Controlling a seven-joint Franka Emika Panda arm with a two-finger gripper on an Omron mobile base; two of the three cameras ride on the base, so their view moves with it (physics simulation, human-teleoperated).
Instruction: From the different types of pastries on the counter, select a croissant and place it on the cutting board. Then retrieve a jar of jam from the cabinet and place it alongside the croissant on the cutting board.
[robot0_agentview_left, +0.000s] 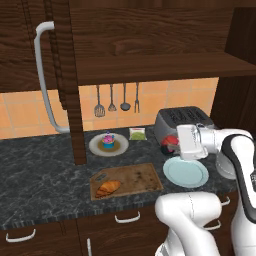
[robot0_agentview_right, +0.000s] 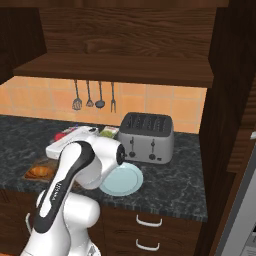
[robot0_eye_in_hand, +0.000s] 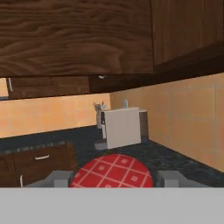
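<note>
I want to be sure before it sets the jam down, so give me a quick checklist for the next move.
1. Croissant lies on the cutting board: ok.
2. Gripper shut on the jar of jam, its red checked lid between the fingers: ok.
3. Bare board space right of the croissant: ok.
4. Jar over the board: not ok, it hangs by the toaster.
5. Pale blue plate clear of the path: cannot tell.
</note>
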